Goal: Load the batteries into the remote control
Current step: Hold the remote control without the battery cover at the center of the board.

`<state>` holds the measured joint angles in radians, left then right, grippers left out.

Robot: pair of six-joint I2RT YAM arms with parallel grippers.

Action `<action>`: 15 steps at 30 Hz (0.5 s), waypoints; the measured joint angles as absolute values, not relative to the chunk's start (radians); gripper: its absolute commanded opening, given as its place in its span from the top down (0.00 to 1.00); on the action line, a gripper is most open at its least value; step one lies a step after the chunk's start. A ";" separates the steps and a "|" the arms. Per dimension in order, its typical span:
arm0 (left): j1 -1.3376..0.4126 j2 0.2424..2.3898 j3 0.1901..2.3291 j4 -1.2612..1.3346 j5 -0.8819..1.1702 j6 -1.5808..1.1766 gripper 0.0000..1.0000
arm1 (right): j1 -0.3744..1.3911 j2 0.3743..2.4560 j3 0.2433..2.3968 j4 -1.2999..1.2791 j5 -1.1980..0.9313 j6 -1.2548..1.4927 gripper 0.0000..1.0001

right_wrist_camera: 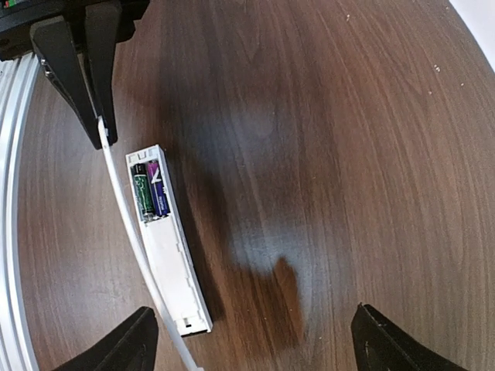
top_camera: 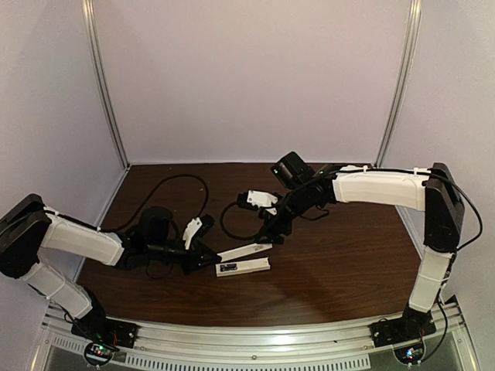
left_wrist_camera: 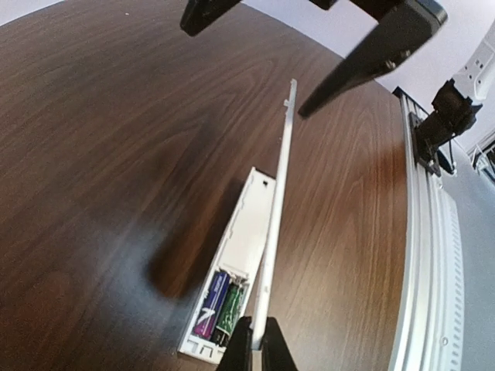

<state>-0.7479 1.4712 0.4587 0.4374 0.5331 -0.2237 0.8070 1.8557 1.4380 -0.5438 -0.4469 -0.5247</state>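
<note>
The remote control [top_camera: 243, 267] lies back-up on the dark wood table, its battery bay open. The batteries sit side by side in the bay: a purple one [left_wrist_camera: 209, 304] and a green one [left_wrist_camera: 230, 308], also in the right wrist view [right_wrist_camera: 157, 189]. My left gripper [left_wrist_camera: 258, 344] is shut on one end of the thin flat white cover strip [left_wrist_camera: 277, 209], holding it tilted alongside the remote [left_wrist_camera: 244, 232]. My right gripper [right_wrist_camera: 255, 334] is open and empty, above the table near the remote's [right_wrist_camera: 174, 263] far end and the strip's free end [top_camera: 263, 247].
Black cables [top_camera: 182, 185] loop across the back left of the table. The metal rail [top_camera: 255, 340] runs along the near edge. Grey walls close the sides and back.
</note>
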 measured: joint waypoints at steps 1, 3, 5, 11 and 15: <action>-0.748 1.456 0.488 0.400 0.527 -0.244 1.00 | 0.807 1.845 1.438 -0.543 -0.444 -0.526 0.13; -0.746 1.440 0.546 0.329 0.537 -0.282 1.00 | 0.807 1.831 1.442 -0.544 -0.439 -0.530 0.13; -0.742 1.446 0.599 0.261 0.571 -0.318 1.00 | 0.808 1.827 1.453 -0.545 -0.432 -0.537 0.13; -0.727 1.509 0.664 0.126 0.685 -0.435 1.00 | 0.826 1.826 1.454 -0.558 -0.398 -0.566 0.15; -0.690 1.517 0.664 0.061 0.747 -0.487 1.00 | 0.849 1.826 1.454 -0.586 -0.371 -0.599 0.17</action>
